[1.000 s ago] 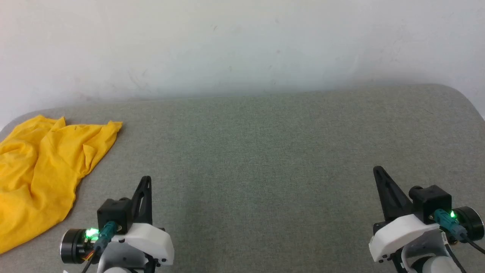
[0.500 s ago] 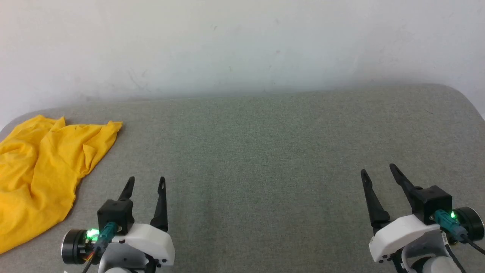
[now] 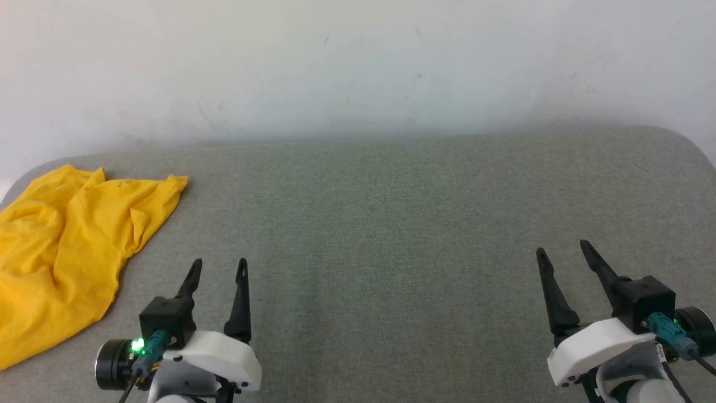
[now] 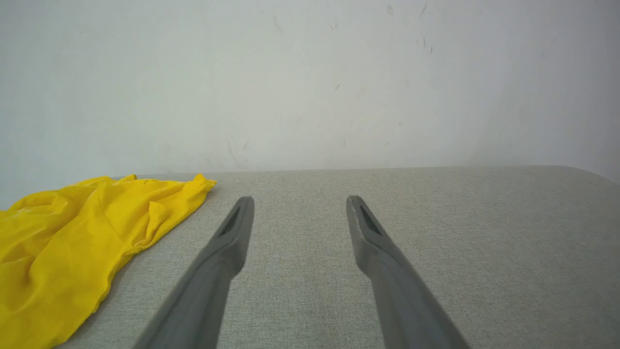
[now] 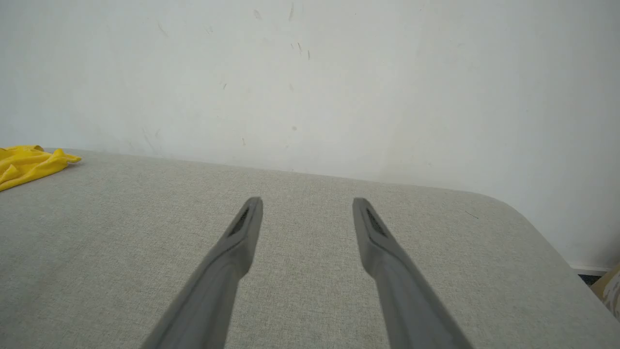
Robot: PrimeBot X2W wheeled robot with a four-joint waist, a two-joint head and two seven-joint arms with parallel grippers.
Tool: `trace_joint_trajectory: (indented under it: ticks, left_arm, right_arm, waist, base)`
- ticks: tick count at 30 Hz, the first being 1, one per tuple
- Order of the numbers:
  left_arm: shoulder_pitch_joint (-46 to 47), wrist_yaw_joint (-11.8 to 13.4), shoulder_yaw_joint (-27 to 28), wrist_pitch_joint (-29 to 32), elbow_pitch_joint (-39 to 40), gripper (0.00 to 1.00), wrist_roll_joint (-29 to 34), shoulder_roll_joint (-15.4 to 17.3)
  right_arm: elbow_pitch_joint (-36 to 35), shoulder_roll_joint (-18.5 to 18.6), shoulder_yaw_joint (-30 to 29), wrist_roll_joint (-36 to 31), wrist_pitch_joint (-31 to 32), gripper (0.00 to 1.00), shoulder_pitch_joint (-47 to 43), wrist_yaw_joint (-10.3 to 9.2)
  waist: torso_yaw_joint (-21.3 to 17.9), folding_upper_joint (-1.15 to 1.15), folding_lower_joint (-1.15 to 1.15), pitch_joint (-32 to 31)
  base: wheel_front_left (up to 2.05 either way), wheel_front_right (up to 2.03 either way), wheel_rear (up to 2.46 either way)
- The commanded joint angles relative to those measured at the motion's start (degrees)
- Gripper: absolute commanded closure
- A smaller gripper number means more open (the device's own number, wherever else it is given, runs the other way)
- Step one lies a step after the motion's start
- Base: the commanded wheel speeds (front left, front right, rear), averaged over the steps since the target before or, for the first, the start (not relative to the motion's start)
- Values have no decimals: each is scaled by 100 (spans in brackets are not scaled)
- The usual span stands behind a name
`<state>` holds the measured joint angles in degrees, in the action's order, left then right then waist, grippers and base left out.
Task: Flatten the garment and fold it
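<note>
While nothing's grabbed yet, you're at the very start.
The garment point(image 3: 61, 252) lies crumpled at 9 o'clock on the grey pad point(image 3: 391, 224), left gripper point(image 3: 219, 262) and right gripper point(image 3: 562, 248) spread empty; I'd say reach toward 9 for an edge.

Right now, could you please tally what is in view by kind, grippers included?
Garment: 1
Grippers: 2 (left gripper, right gripper, both open)
Table: 1
Total: 4
</note>
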<state>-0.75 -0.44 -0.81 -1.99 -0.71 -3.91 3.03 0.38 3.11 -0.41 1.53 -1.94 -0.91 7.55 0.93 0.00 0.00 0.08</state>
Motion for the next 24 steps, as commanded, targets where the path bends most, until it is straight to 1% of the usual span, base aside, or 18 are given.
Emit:
trace_joint_trajectory:
  ticks: [1, 10, 24]
  left_arm:
    - [61, -12, -16, -61, -9, 0, -99, -3]
    - [70, -10, 19, -168, -1, 0, -283, -4]
    - [39, -5, 132, -336, 17, 0, -576, -5]
  right_arm:
    - [3, -6, -24, 33, -65, 0, -7, -1]
    - [-31, -7, -43, 69, -139, 0, -22, -2]
    - [-125, -10, 17, 115, -182, 0, -59, -2]
  waist:
    - [38, 0, 0, 2]
    - [293, 0, 0, 2]
    - [921, 0, 0, -33]
  base:
    - [0, 0, 0]
    - [0, 0, 0]
    - [0, 0, 0]
